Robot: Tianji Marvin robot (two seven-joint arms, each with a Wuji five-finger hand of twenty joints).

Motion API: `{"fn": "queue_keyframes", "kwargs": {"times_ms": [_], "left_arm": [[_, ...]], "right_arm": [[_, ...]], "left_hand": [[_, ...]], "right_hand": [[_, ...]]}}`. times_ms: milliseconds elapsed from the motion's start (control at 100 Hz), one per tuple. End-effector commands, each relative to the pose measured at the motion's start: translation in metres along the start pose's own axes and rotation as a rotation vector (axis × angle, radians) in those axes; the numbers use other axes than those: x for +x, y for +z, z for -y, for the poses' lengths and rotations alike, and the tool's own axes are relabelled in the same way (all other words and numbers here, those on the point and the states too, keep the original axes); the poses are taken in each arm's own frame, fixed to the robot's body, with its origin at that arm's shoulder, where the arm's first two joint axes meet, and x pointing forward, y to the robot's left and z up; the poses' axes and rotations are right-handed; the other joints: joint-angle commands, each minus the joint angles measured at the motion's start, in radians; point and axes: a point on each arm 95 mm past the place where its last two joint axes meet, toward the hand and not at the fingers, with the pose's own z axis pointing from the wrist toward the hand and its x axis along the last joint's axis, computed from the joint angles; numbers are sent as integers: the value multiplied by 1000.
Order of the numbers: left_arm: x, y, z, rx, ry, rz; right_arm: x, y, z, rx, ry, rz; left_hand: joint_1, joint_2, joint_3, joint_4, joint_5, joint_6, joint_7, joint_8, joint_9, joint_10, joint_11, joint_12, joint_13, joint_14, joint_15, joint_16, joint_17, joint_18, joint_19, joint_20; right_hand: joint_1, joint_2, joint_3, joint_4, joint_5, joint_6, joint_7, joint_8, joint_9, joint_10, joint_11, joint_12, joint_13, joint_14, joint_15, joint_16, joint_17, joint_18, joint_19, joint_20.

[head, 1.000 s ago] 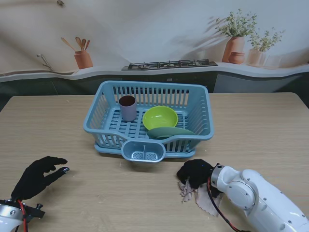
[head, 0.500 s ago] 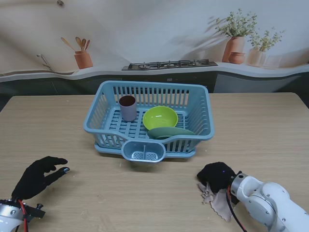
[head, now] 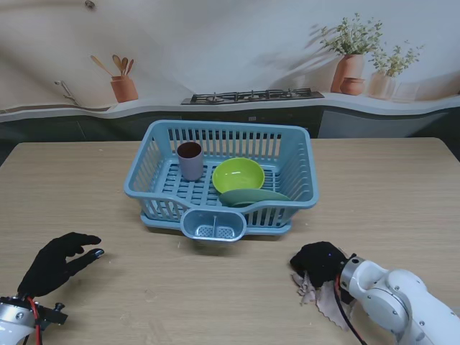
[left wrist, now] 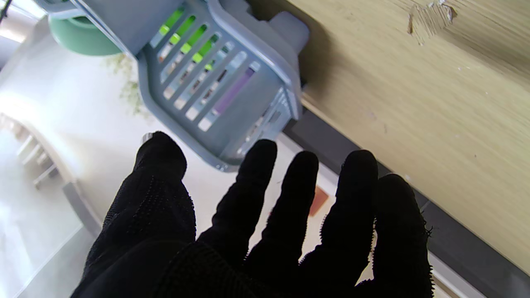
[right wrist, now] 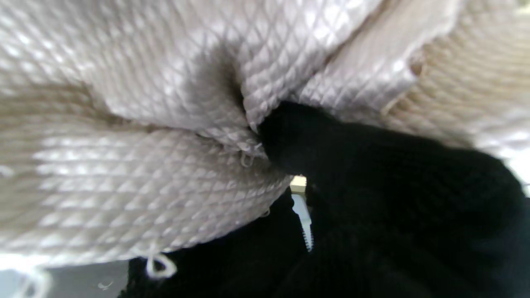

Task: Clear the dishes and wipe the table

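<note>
A blue dish rack point(head: 151, 188) stands mid-table holding a mauve cup point(head: 190, 160), a lime bowl point(head: 238, 175) and a green plate point(head: 253, 196). My right hand point(head: 320, 263), in a black glove, is shut on a beige wiping cloth point(head: 323, 297) that lies pressed on the table nearer to me, right of the rack. The right wrist view is filled by the quilted cloth point(right wrist: 165, 124) bunched in the black fingers point(right wrist: 372, 174). My left hand point(head: 56, 263) hovers open at the near left, fingers point(left wrist: 256, 178) spread with nothing in them; the rack point(left wrist: 232, 82) shows beyond them.
The rack's small cutlery cup point(head: 213, 225) juts toward me from its front wall. The wooden table point(head: 388, 194) stretches wide on both sides. A dark counter edge and kitchen backdrop lie beyond the far edge.
My right hand dragged the cloth from the table's middle toward the right, then shifted slightly back left. The left hand has stayed where it was.
</note>
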Motion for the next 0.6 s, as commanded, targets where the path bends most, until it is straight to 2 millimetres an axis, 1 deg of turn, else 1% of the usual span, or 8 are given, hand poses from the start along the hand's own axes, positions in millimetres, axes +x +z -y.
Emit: {"fn": "queue_keyframes", "kwargs": {"times_ms": [0, 160, 310, 430, 590], "left_arm": [[2, 0, -1, -10, -5, -3], [3, 0, -1, -9, -5, -3], [3, 0, -1, -9, -7, -2], [3, 0, -1, -9, -7, -1], [3, -1, -1, -5, -7, -2]], "right_arm": [[17, 8, 26, 85, 22, -37], [38, 26, 22, 101, 58, -94], [48, 36, 18, 102, 75, -126], [45, 37, 19, 109, 68, -125], [31, 28, 27, 122, 57, -75]], "left_hand": [[41, 40, -24, 25, 26, -3, -10, 1, -15, 12, -8, -16, -16, 23, -3, -1, -14, -17, -26, -13], [41, 40, -25, 26, 25, -2, -10, 1, -15, 15, -8, -16, -15, 23, -3, -1, -14, -17, -26, -13], [42, 41, -25, 26, 25, -4, -10, 1, -16, 14, -8, -16, -15, 22, -3, -1, -14, -17, -26, -13], [41, 42, -25, 26, 24, -3, -11, 1, -16, 14, -8, -16, -17, 23, -3, -1, -14, -17, -26, -13], [41, 42, -26, 26, 25, -3, -10, 1, -16, 14, -8, -16, -16, 22, -3, -1, -14, -17, -26, -13]], "right_hand": [[38, 33, -36, -30, -2, 62, -99, -54, 5, -26, -138, -95, 23, 23, 31, 5, 20, -79, 34, -12], [38, 34, -37, -31, -2, 59, -99, -54, 6, -28, -138, -96, 23, 23, 32, 4, 20, -80, 34, -14], [37, 35, -37, -30, -2, 57, -99, -54, 7, -30, -138, -96, 24, 19, 31, 3, 20, -81, 35, -15], [37, 34, -37, -30, -1, 57, -99, -54, 7, -30, -139, -97, 24, 19, 31, 3, 20, -82, 35, -16], [38, 31, -35, -30, 1, 58, -99, -54, 8, -28, -139, -97, 25, 21, 31, 2, 18, -80, 35, -16]]}}
